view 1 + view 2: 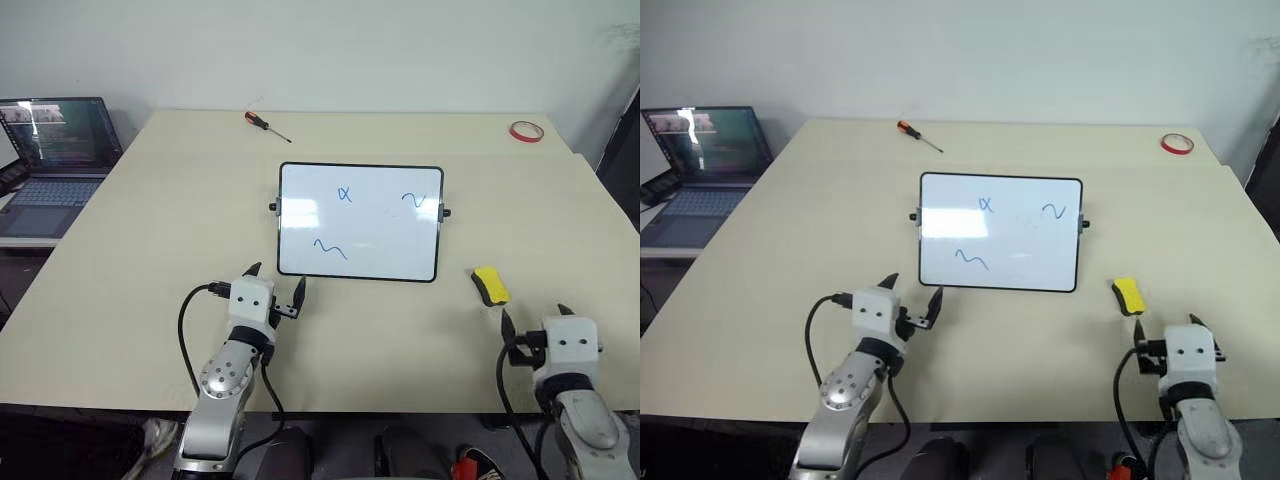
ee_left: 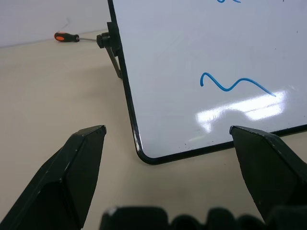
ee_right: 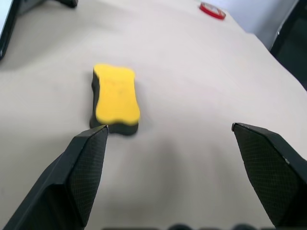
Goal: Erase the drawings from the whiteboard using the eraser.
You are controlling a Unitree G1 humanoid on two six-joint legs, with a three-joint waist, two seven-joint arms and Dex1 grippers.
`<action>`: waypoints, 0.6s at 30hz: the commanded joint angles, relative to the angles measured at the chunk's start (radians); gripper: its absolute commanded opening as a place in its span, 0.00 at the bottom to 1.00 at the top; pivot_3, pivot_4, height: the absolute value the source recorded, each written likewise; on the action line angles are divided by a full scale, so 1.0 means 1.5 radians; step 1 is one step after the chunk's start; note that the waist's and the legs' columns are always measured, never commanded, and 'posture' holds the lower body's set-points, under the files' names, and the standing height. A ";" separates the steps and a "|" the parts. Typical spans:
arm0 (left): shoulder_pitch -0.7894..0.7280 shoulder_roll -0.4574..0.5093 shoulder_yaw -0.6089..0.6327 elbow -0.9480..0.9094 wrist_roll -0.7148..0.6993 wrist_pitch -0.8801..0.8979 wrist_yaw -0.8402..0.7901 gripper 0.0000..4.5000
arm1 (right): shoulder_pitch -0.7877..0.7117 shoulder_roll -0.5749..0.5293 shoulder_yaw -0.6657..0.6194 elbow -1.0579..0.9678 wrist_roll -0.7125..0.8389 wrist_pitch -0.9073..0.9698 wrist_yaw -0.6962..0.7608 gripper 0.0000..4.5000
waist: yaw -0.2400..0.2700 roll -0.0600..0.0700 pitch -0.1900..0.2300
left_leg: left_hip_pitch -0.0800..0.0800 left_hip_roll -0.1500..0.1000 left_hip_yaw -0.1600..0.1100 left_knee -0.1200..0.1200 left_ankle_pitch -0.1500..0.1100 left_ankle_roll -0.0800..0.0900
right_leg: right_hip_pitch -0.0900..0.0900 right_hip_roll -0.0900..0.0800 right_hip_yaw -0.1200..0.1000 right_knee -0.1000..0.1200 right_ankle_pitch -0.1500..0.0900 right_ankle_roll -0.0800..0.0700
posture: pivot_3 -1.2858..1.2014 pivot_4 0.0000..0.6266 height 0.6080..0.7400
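- Left claw (image 1: 275, 287): fingers spread apart, empty, just short of the whiteboard's near left corner.
- Laptop (image 1: 50, 160) stands off the table's (image 1: 150, 250) left edge; a screwdriver (image 1: 267, 125) lies far back.
- Whiteboard (image 1: 360, 222) stands mid-table, tilted, with three blue drawings (image 1: 345, 194).
- Eraser (image 1: 489, 285) lies right of the board, just ahead of the right claw (image 1: 534, 320), which is spread wide and empty.
- Red tape ring (image 1: 526, 131) sits in the far right corner.

You've got bare table (image 1: 150, 250) between the right gripper (image 1: 535, 318) and the eraser (image 1: 490, 285); the whiteboard (image 1: 360, 222) stands centre frame, near its left.
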 commanded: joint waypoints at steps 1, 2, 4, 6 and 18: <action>-0.013 0.004 -0.001 -0.025 -0.010 0.002 -0.012 1.00 | 0.008 0.004 -0.011 -0.055 0.006 0.002 -0.004 0.99 | -0.001 0.000 0.000 | 0.000 0.000 0.000 0.000 0.000 0.000 | 0.000 0.000 0.000 0.000 0.000 0.000 | 0.52 0.24 1.00; -0.017 0.004 -0.003 -0.017 -0.011 -0.003 -0.017 1.00 | 0.012 0.009 -0.007 -0.058 0.003 0.003 -0.008 0.99 | -0.001 0.000 0.000 | 0.000 0.000 0.000 0.000 0.000 0.000 | 0.000 0.000 0.000 0.000 0.000 0.001 | 0.52 0.24 1.00; -0.032 0.001 -0.005 0.004 -0.009 -0.009 -0.017 1.00 | 0.018 0.018 -0.003 -0.056 -0.003 0.000 -0.017 0.99 | 0.000 0.000 0.000 | 0.000 0.000 0.000 0.000 0.000 0.000 | 0.000 0.000 0.000 0.000 0.000 0.001 | 0.52 0.24 1.00; -0.044 0.000 -0.003 0.009 -0.011 -0.008 -0.019 1.00 | 0.016 0.025 -0.006 -0.057 -0.004 0.001 -0.025 0.99 | 0.000 0.000 0.000 | 0.000 0.000 0.000 0.000 0.000 0.000 | 0.000 0.000 0.000 0.000 0.000 0.001 | 0.52 0.24 1.00; -0.079 0.007 0.004 0.078 -0.017 -0.057 -0.032 1.00 | -0.006 0.042 0.001 -0.041 -0.013 -0.011 -0.045 0.99 | 0.000 0.000 0.000 | 0.000 0.000 0.000 0.000 0.000 0.000 | 0.000 0.000 0.000 0.000 0.000 0.000 | 0.52 0.24 1.00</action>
